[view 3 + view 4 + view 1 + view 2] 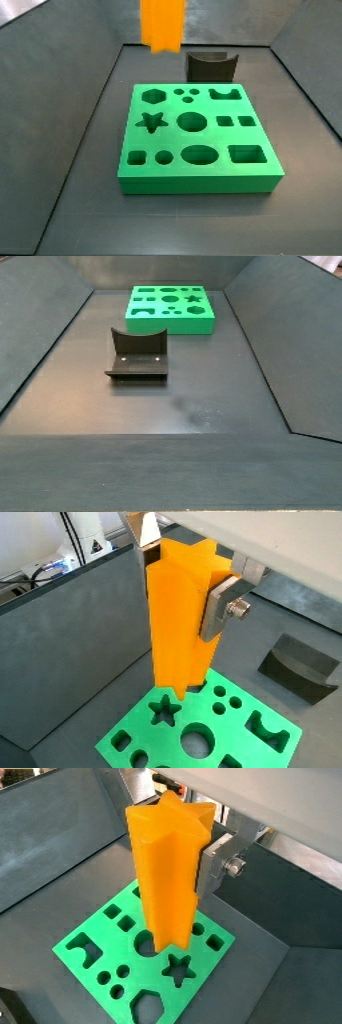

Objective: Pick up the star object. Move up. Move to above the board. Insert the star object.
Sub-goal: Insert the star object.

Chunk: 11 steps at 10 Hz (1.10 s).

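The star object, a tall orange prism with a star-shaped cross-section, hangs upright between the fingers of my gripper. One silver finger plate presses its side; it shows in both wrist views. The prism's lower end is high above the floor, over the middle of the bright green board. The board's star hole is open and empty, also seen in a wrist view. The gripper itself is out of frame in both side views.
The fixture, a short dark block with a notched top, stands just beyond the board; it shows nearer in a side view. Dark grey walls ring the bin floor.
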{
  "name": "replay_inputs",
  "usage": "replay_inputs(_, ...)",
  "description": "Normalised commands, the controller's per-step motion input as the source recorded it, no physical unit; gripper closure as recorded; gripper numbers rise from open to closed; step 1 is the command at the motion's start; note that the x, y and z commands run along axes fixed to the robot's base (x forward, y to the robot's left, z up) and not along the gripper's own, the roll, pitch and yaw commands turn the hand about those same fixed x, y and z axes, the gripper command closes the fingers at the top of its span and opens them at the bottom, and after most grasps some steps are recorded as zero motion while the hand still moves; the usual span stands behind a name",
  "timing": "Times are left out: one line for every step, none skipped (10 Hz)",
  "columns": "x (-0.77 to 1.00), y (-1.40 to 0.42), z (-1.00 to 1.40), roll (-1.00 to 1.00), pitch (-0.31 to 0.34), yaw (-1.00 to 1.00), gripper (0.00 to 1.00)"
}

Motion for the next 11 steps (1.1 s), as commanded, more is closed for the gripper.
replay_inputs(0.0, -0.06, -0.03, 0.02, 0.0, 0.0, 1.0)
replay_inputs(0.0, -0.06, -0.03, 0.02, 0.0, 0.0, 1.0)
replay_inputs(0.0, -0.05, -0.02, 0.02, 0.0, 0.0, 1.0)
replay_inputs(0.0, -0.04, 0.0, 0.01, 0.0, 0.0, 1.0)
replay_inputs(0.0, 0.0, 0.0, 0.03, 0.02, 0.0, 1.0)
replay_inputs(0.02, 0.0, 0.0, 0.0, 0.0, 0.0, 1.0)
replay_inputs(0.0, 0.01, -0.1, 0.02, 0.0, -0.03, 1.0)
replay_inputs(0.01, 0.05, -0.41, 0.21, 0.0, -0.46, 1.0)
replay_inputs(0.0, 0.08, -0.56, 0.15, -0.05, -0.85, 1.0)
replay_inputs(0.0, 0.0, -0.61, 0.07, -0.064, -1.0, 1.0)
replay_inputs(-0.16, 0.05, -0.59, 0.03, -0.104, -0.77, 1.0)
